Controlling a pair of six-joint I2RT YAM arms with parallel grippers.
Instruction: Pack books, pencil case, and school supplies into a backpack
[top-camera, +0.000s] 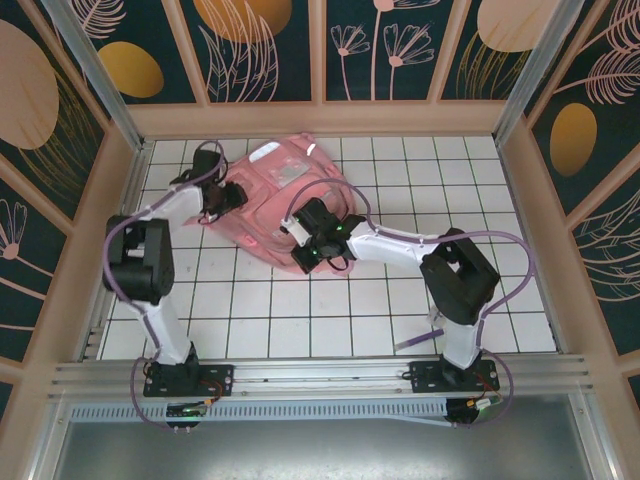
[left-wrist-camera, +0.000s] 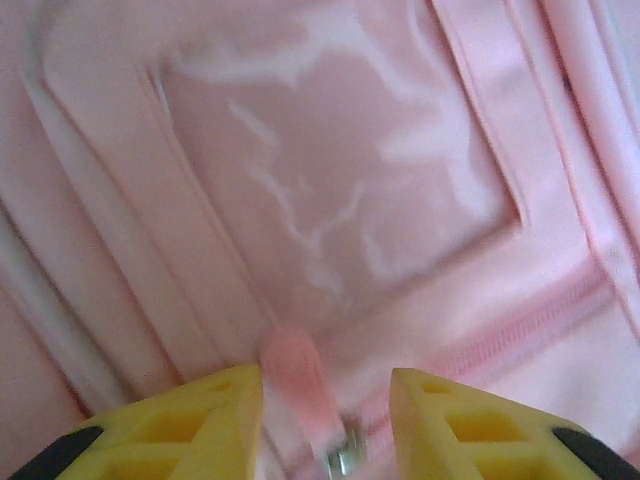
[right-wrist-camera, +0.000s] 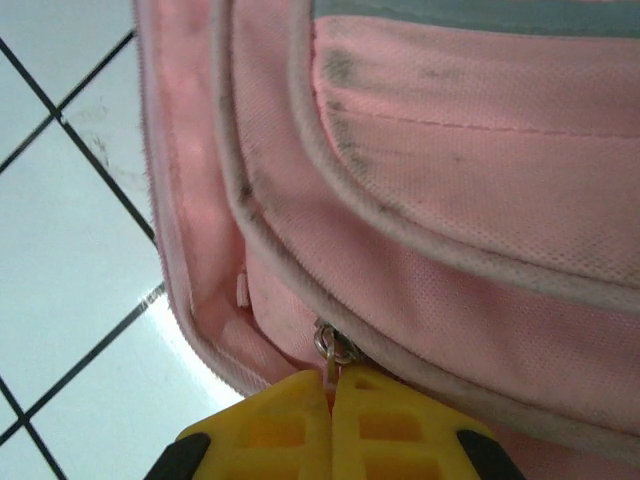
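The pink backpack (top-camera: 275, 200) lies flat on the tiled table at the back centre. My left gripper (top-camera: 228, 196) is over its left part. Its yellow fingers stand apart in the left wrist view (left-wrist-camera: 325, 385), with a pink zipper tab (left-wrist-camera: 295, 380) and its metal slider (left-wrist-camera: 345, 460) loose between them, over the backpack's clear pocket (left-wrist-camera: 330, 170). My right gripper (top-camera: 312, 248) is at the backpack's near edge, shut (right-wrist-camera: 332, 378) on a zipper pull whose metal ring (right-wrist-camera: 335, 347) shows just above the fingertips. A short purplish stick (top-camera: 413, 343) lies by the right arm's base. The books and pencil case are out of view.
White tiles (top-camera: 300, 310) lie bare between the backpack and the arm bases. Wooden walls (top-camera: 130, 190) enclose the table on the left, back and right. A metal rail (top-camera: 320, 372) runs along the near edge.
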